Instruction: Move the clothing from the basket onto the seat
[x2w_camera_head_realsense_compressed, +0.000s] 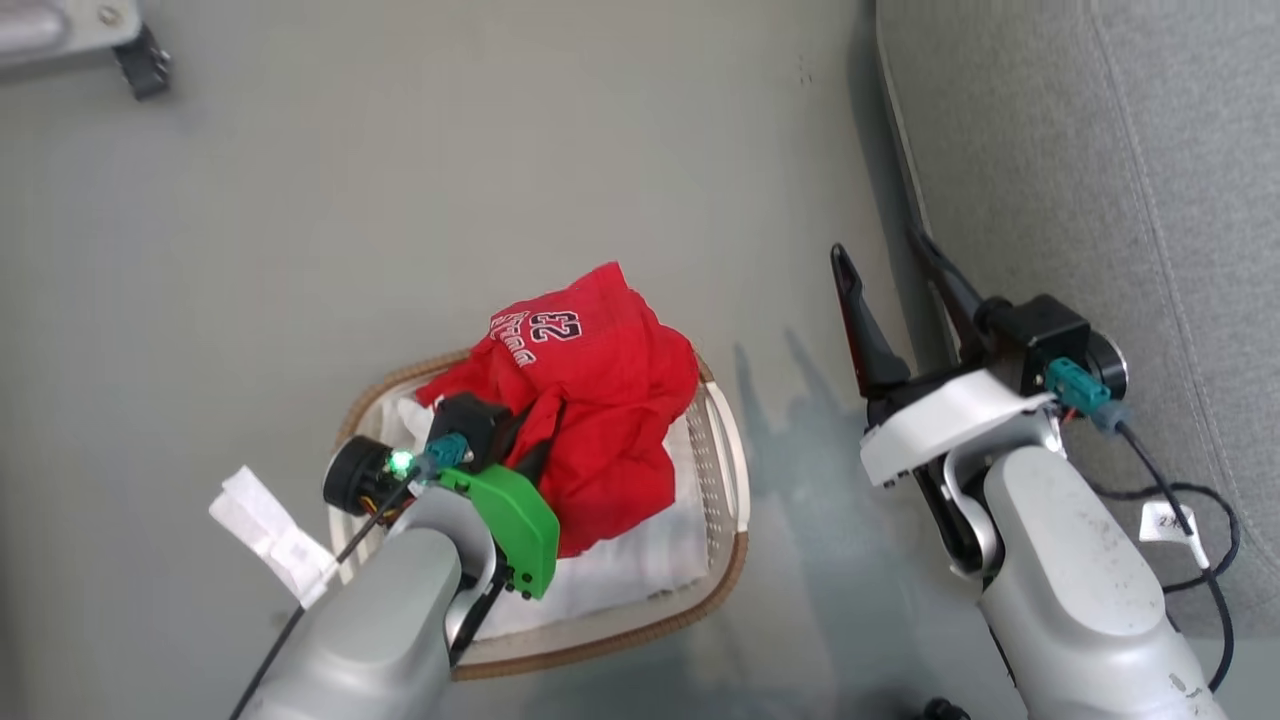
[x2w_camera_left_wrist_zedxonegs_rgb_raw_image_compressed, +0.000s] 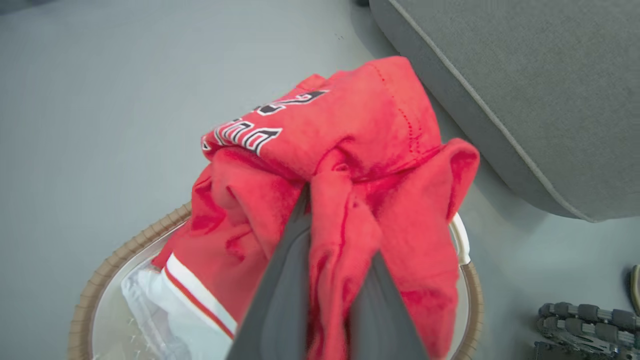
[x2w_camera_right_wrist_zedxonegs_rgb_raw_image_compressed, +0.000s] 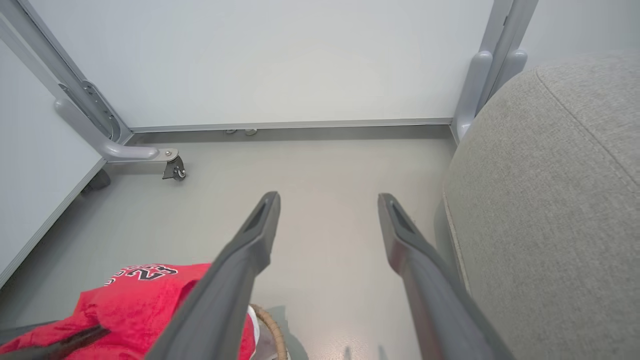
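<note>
Two dark fingers (x2w_camera_left_wrist_zedxonegs_rgb_raw_image_compressed: 280, 300) of the left gripper (x2w_camera_left_wrist_zedxonegs_rgb_raw_image_compressed: 334, 235) were closed on a fold of the clothing (x2w_camera_head_realsense_compressed: 600, 400). The red cloth was pinched between them and draped over their tips, so the jersey stood up as a bunched peak with the number 23 turned to its far side. Its lower part, with the striped trim, lay inside the basket (x2w_camera_head_realsense_compressed: 722, 575) on the white liner (x2w_camera_head_realsense_compressed: 640, 570), so the lift out looked begun but not finished. The seat (x2w_camera_head_realsense_compressed: 1100, 150) lay to the robot's right of the basket, apart from it across a strip of bare floor (x2w_camera_head_realsense_compressed: 800, 420), and its rounded edge seemed to stand higher than the basket's rim. The right gripper (x2w_camera_head_realsense_compressed: 878, 245) hung over that strip, just beside the seat's edge, its fingers spread wide and holding nothing. It was the arm nearer the seat, yet the load was in the left, so the coming move likely called for raising the cloth clear of the rim and carrying it rightward, past or above the idle right gripper, which might snag a trailing hem
</note>
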